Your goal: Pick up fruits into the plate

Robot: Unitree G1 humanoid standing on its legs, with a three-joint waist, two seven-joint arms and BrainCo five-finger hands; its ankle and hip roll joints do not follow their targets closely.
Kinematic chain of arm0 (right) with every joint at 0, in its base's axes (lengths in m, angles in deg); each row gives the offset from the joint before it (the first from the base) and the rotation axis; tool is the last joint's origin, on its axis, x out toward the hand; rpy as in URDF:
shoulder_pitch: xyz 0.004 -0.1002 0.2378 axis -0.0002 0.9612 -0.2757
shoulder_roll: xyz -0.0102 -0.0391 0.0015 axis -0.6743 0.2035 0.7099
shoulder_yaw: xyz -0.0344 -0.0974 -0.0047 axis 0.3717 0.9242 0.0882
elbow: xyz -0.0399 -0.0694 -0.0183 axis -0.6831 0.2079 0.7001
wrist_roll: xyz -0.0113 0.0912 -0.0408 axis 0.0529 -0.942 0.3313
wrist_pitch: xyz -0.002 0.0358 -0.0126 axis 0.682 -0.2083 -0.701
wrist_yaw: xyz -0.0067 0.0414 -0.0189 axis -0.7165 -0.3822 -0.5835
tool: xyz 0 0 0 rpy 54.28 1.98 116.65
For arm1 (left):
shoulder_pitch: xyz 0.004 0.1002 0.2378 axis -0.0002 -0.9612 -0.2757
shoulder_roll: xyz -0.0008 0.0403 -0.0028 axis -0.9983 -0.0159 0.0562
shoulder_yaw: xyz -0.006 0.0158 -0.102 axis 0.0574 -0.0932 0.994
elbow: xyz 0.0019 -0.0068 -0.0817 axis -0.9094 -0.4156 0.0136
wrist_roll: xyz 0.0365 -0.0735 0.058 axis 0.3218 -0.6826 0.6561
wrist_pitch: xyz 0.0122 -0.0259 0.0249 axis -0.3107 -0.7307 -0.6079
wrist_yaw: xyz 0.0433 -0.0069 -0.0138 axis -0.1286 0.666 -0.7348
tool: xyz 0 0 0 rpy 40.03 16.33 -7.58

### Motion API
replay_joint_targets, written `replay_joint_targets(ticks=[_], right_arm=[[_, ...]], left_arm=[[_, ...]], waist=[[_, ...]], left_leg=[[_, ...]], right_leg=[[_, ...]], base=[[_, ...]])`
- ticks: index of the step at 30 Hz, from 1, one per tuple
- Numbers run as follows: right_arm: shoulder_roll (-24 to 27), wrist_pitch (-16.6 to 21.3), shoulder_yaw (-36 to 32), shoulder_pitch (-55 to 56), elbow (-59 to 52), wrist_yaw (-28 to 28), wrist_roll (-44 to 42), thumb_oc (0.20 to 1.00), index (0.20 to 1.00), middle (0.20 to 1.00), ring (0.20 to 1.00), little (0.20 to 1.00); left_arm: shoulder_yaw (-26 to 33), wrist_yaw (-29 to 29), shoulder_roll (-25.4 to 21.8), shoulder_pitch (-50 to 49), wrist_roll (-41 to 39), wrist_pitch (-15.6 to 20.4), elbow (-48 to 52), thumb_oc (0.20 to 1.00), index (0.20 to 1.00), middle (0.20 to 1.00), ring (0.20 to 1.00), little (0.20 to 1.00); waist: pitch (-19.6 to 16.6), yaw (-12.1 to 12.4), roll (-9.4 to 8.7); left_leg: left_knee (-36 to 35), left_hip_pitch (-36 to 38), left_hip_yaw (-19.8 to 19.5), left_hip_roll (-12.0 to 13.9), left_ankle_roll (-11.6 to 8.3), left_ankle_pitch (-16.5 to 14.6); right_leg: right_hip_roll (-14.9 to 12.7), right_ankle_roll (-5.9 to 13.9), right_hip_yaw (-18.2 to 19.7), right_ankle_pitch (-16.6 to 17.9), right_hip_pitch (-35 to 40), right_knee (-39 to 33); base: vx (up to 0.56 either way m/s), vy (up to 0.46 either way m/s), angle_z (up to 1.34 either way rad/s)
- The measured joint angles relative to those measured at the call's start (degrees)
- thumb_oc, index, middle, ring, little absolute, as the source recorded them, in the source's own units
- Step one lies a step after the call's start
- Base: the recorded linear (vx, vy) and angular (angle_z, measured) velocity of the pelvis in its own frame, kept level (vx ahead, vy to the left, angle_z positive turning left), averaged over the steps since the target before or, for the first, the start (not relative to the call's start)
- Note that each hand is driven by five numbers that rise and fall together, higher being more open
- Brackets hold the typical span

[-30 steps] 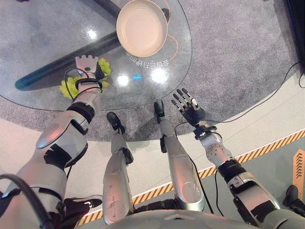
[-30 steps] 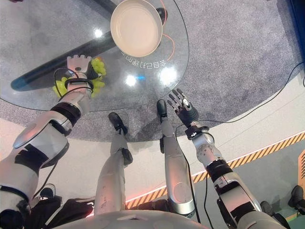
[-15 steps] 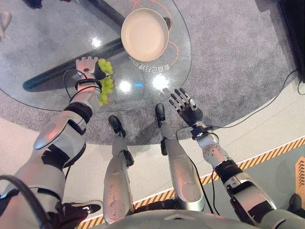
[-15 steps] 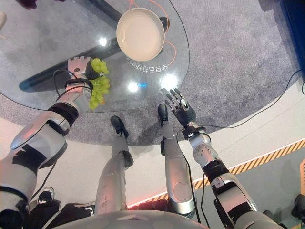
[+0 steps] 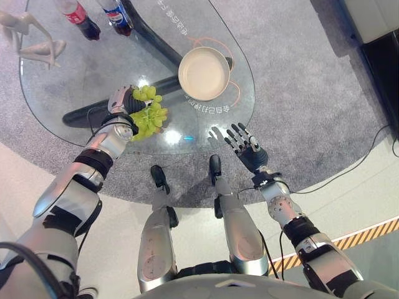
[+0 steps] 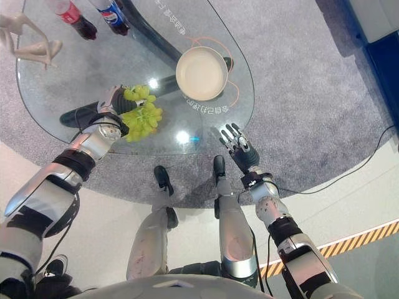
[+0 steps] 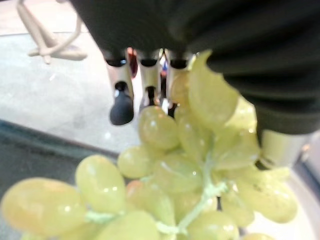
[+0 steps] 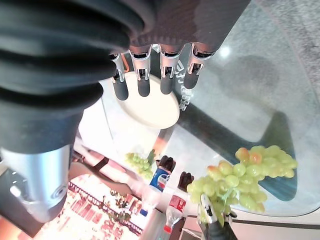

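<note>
A bunch of green grapes hangs from my left hand, which is shut on its top, above the glass table. In the left wrist view the grapes dangle just below the fingers. The cream plate sits empty on the table, a short way to the right of and beyond the grapes. My right hand hovers open at the table's near edge, fingers straight, holding nothing. The right wrist view looks past its fingers to the plate and the grapes.
Two bottles stand at the table's far left, beside a white figurine-like stand. A dark table base shows through the glass. Grey carpet surrounds the table.
The whole view has shifted as the camera moved. My left hand has lifted the grapes off the glass. The right hand stays open.
</note>
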Motion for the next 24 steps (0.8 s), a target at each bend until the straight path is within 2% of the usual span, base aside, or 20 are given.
replay_joint_targets(ticks=[5,9,12,17,22,24], right_arm=[[1.61,0.43,-0.53,1.91,-3.63,0.31,6.31,1.0,1.0,1.0,1.0,1.0],[5.48,0.48,-0.7,1.66,-7.02,1.85,13.37,1.0,1.0,1.0,1.0,1.0],[7.19,0.38,-2.98,1.44,-8.76,2.03,14.68,1.0,1.0,1.0,1.0,1.0],[11.45,-2.95,-6.69,0.89,-11.8,1.8,21.23,1.0,1.0,1.0,1.0,1.0],[14.66,-7.64,-6.68,1.26,-12.45,-0.02,29.24,1.0,1.0,1.0,1.0,1.0],[14.92,-9.13,-6.63,1.29,-12.6,-0.56,31.05,1.0,1.0,1.0,1.0,1.0]], left_arm=[[2.28,2.79,-2.28,-3.14,-2.15,2.27,6.78,0.2,0.2,0.2,0.2,0.2],[4.04,5.76,-5.45,-5.12,-2.85,3.74,15.45,0.2,0.2,0.2,0.2,0.2],[5.43,7.89,-7.67,-6.87,-3.68,4.87,20.91,0.2,0.2,0.2,0.2,0.2],[11.33,14.44,-9.62,-11.23,-3.81,5.0,33.38,0.2,0.2,0.2,0.2,0.2],[13.11,20.69,-9.82,-16.55,-3.82,6.11,38.82,0.2,0.2,0.2,0.2,0.2],[13.2,22.28,-9.81,-18.17,-3.9,6.08,39.98,0.2,0.2,0.2,0.2,0.2]], waist=[[0.01,0.86,0.01],[0.0,1.59,0.01],[-0.1,2.33,0.11],[-0.85,4.47,0.15],[-10.68,5.85,0.82],[-12.72,6.06,0.78]], left_leg=[[-0.03,3.24,-0.4,0.13,-0.84,-0.85],[-0.03,5.09,-1.24,0.17,-0.83,-1.12],[-0.04,6.98,-1.75,0.27,-0.87,-1.48],[-0.05,12.12,-3.14,0.86,-1.12,-2.45],[-0.25,13.58,-3.43,0.64,-1.2,-3.78],[-0.24,15.01,-3.6,0.41,-1.14,-4.12]], right_leg=[[0.03,0.01,-0.7,-0.01,4.05,-1.08],[0.03,-0.14,-1.62,-0.16,6.5,-1.1],[0.11,-0.21,-1.98,-0.6,8.64,-1.1],[0.58,-0.74,-3.17,-2.04,14.61,-1.1],[0.41,-0.41,-4.0,-3.75,16.53,-1.12],[0.23,-0.33,-4.52,-4.39,18.1,-1.13]], base=[[0.08,-0.002,0.05],[0.12,-0.03,0.1],[0.15,-0.05,0.09],[0.23,-0.028,0.14],[0.17,0.018,0.08],[0.15,0.038,0.11]])
